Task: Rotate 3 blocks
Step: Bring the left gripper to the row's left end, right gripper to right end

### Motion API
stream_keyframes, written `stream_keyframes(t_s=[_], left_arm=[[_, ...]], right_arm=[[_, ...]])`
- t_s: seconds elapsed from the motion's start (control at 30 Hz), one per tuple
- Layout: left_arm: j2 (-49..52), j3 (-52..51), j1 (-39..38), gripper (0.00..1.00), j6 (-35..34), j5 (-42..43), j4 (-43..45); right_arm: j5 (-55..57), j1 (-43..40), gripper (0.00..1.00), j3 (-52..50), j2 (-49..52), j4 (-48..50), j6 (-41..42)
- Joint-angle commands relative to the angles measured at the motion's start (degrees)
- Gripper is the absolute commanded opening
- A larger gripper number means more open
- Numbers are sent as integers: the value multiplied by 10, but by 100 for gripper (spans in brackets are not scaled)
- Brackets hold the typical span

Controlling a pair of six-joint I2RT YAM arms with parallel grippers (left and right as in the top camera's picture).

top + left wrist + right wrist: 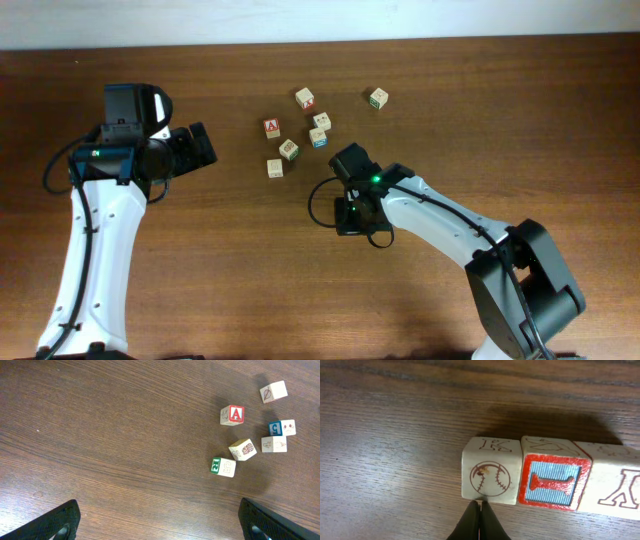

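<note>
- right pincer (480, 506): closed, the two tips pressed together with nothing between them.
- the tips sit at the lower edge of the baseball block (490, 479); whether they touch it cannot be told.
- baseball block: rests flat on the counter (395, 435). the face toward the camera carries a baseball drawing and the upper face carries a "k".
- red-framed block (554, 481): touches the baseball block on its right side in the right wrist view. its face has a red frame around a blue field with a red "i".
- y block (616, 487): touches the red-framed block further right, cut off by the picture edge. its face shows a red-outlined "y".
- these three blocks form one straight row, side by side. in the overhead view the row is hidden under the right arm.
- loose cubes (289, 149): seven lie scattered on the counter, on the far side of the right pincer and between the two arms.
- the rightmost loose cube lies apart from the others; the rest form a loose cluster.
- left pincer (207, 145): wide open, holding nothing. it hangs left of the cluster, well apart from it.
- in the left wrist view its two tips show at the lower corners, with bare counter between them.
- the same view shows a red a cube (232, 415), a green r cube (222, 466), a blue 5 cube (281, 427) and a leaf cube (273, 392).
- a pale cube lies just beside the blue 5 cube, on its near side in that view.
</note>
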Motion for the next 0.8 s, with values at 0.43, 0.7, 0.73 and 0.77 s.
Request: stream_keyframes(t_s=[0.43, 0.7, 0.73, 0.77], left_arm=[[8, 9, -28, 99, -5, 23, 1], [124, 4, -176, 0, -81, 78, -1], [139, 4, -188, 0, -73, 109, 1], [155, 4, -200, 0, -62, 144, 4]], right_arm=[[5, -3, 4, 40, -66, -16, -28], [-156, -240, 4, 30, -159, -96, -209], [-178, -254, 4, 22, -149, -94, -228], [-215, -275, 4, 8, -130, -89, -255]])
